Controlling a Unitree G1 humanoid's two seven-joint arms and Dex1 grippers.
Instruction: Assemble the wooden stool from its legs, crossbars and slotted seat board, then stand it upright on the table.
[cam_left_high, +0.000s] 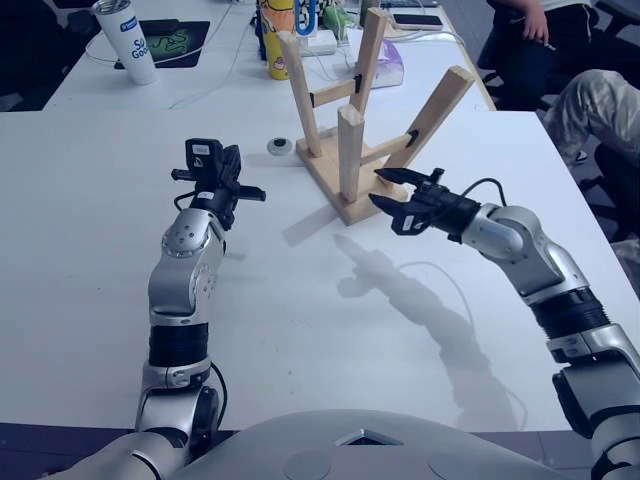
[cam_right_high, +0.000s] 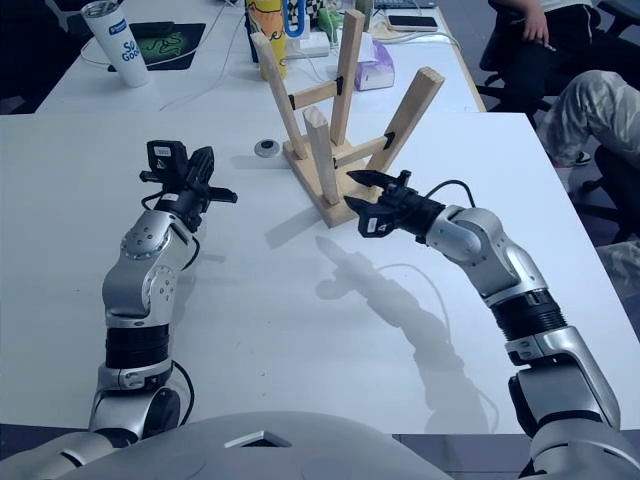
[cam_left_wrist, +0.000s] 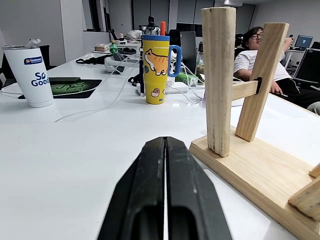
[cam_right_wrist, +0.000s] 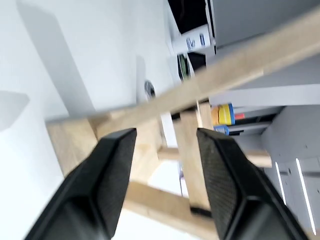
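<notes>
White tabletop (cam_left_high: 300, 310), office behind, 2nd desk w/ white tumbler (cam_left_high: 128, 40) and yellow mug (cam_left_high: 277, 45). Small round disc (cam_left_high: 280, 147) sits near the stool (cam_left_high: 350, 150). And the stool's upside down at the far-centre of the tabletop: seat board (cam_left_high: 322, 178) flat on the surface, legs (cam_right_high: 342, 60) up, crossbars (cam_left_high: 333, 95) in. Left gripper (cam_left_wrist: 165, 145): elbow bent, forearm raised, aimed forward past the stool's left side but well apart from it, fingers pressed tight together, holding nothing. Right gripper (cam_left_high: 376, 187): arm stretched in low from the right, fingers part open, tips just beside the board's near corner, nothing gripped.
</notes>
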